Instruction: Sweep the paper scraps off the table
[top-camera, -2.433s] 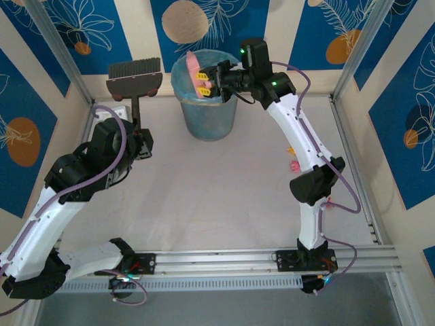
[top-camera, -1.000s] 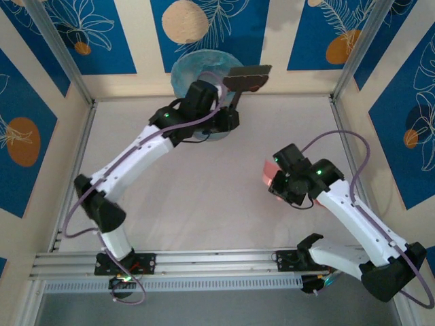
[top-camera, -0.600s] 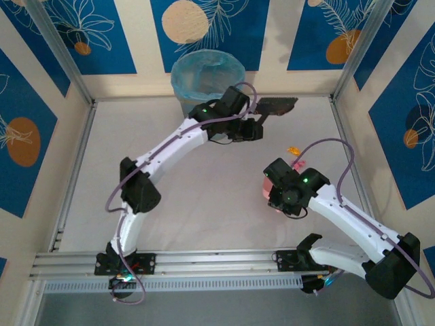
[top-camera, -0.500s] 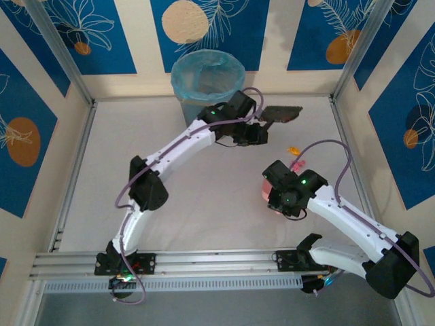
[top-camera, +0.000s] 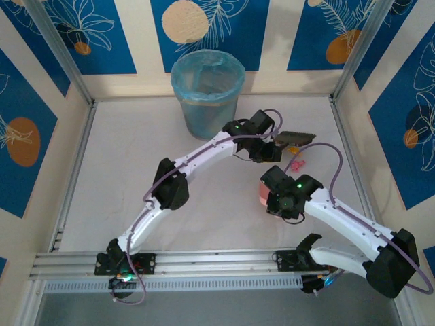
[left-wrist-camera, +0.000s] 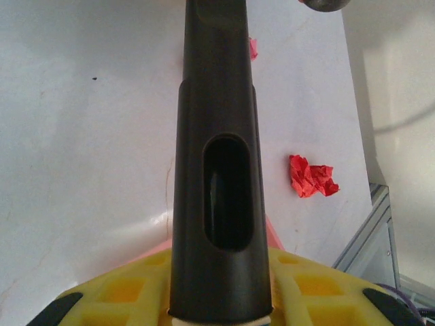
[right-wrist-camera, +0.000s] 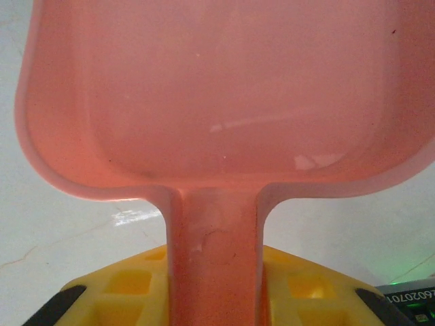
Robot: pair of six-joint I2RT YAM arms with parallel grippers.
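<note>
Centre right of the overhead view: the right pincer (right-wrist-camera: 214, 288), clamped on the pink dustpan (top-camera: 262, 193) handle, holds the pan over the tabletop (top-camera: 136, 163). Straight up from it, the left pincer (left-wrist-camera: 221, 299), clamped on the dark brush (top-camera: 293, 138) handle, sets the brush head lengthwise left-to-right. The paper scraps (top-camera: 297, 165) lie farthest right, just below the brush head, so the stroke probably runs down-left toward the pan.

Paper scraps (top-camera: 297, 165) lie loose on the off-white, matte tabletop (top-camera: 136, 170), toward its right side. One is a crumpled red scrap (left-wrist-camera: 312, 176). Well apart from it lies a smaller pinkish-red scrap (left-wrist-camera: 253, 48), partly hidden.
</note>
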